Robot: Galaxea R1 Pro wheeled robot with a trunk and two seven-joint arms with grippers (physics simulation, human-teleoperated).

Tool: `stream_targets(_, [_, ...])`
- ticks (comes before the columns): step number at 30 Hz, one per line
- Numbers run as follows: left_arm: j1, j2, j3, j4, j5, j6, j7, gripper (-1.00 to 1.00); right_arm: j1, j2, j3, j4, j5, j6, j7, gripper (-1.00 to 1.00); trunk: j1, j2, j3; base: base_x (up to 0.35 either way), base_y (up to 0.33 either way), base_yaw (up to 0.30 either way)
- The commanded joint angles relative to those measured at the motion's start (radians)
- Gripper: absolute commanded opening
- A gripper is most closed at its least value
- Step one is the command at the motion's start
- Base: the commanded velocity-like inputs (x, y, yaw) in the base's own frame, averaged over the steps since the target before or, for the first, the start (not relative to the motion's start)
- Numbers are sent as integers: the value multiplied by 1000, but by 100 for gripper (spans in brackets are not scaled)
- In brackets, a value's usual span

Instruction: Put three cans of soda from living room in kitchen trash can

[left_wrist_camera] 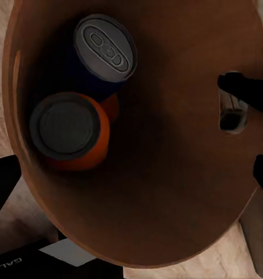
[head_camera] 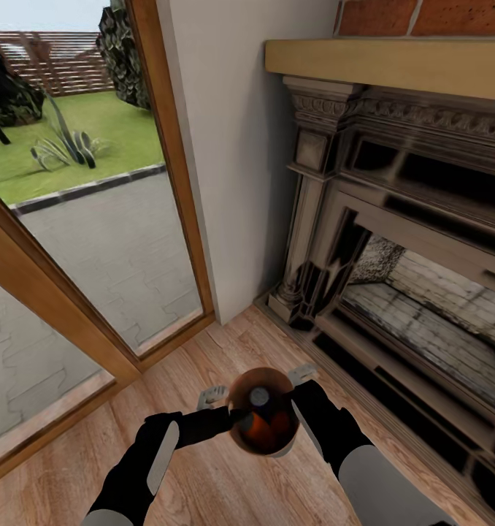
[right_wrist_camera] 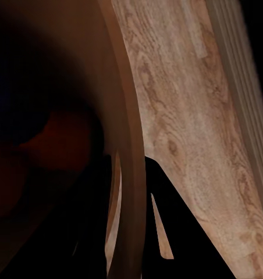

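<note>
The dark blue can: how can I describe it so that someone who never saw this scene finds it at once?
Start at the carved dark fireplace; on the wood floor before it, the robot's right arm holds a round brown bin. Inside the bin, the dark blue can stands beside an orange can. Its silvery top with a pull tab sets it apart from the orange can's plain dark end.
</note>
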Motion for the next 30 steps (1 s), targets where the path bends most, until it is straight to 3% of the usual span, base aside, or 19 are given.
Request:
stream_targets(1, [0, 1, 0, -1, 1, 0, -4, 100, 0, 0, -1, 0, -7, -1, 5, -100, 0, 0, 0, 0, 0, 0])
stream_targets(2, [0, 3, 3, -7, 3, 2, -49, 100, 0, 0, -1, 0, -7, -1, 5, -100, 0, 0, 0, 0, 0, 0])
stream_targets(3, [0, 8, 9, -16, 3, 3, -151, 100, 0, 0, -1, 0, -7, -1, 5, -100, 0, 0, 0, 0, 0, 0])
stream_targets(5, [0, 19, 11, -19, 2, 4, -212, 100, 0, 0, -1, 0, -7, -1, 5, -100, 0, 0, 0, 0, 0, 0])
stream_targets(9, [0, 108, 18, -17, 2, 5, -382, 100, 0, 0, -1, 0, -7, -1, 5, -100, 0, 0, 0, 0, 0, 0])
stream_targets(11, [0, 171, 36, -12, 1, 5, -489, 100, 0, 0, -1, 0, -7, -1, 5, -100, 0, 0, 0, 0, 0, 0])
stream_targets(13, [0, 202, 46, -5, 1, 4, -539, 100, 0, 0, -1, 0, -7, -1, 5, -100, 0, 0, 0, 0, 0, 0])
stream_targets(14, [0, 232, 55, 9, 1, 4, -581, 100, 0, 0, -1, 0, -7, -1, 5, -100, 0, 0, 0, 0, 0, 0])
stream_targets(15, [0, 247, 58, 18, 1, 3, -599, 100, 0, 0, -1, 0, -7, -1, 5, -100, 0, 0, 0, 0, 0, 0])
stream_targets(18, [0, 335, 68, 64, 0, 1, -672, 100, 0, 0, -1, 0, -7, -1, 5, -100, 0, 0, 0, 0, 0, 0])
stream_targets(19, [0, 375, 71, 86, 0, 0, -702, 100, 0, 0, -1, 0, -7, -1, 6, -100, 0, 0, 0, 0, 0, 0])
stream_targets(22, [0, 440, 74, 134, -2, -17, -732, 100, 0, 0, -1, 0, -7, -1, 5, -100, 0, 0, 0, 0, 0, 0])
stream_targets(25, [0, 478, 75, 199, -1, -77, -738, 100, 0, 0, -1, 0, -7, -1, 5, -100, 0, 0, 0, 0, 0, 0])
stream_targets(30, [0, 510, 76, 338, -3, -220, -737, 100, 0, 0, -1, 0, -7, -1, 6, -100, 0, 0, 0, 0, 0, 0])
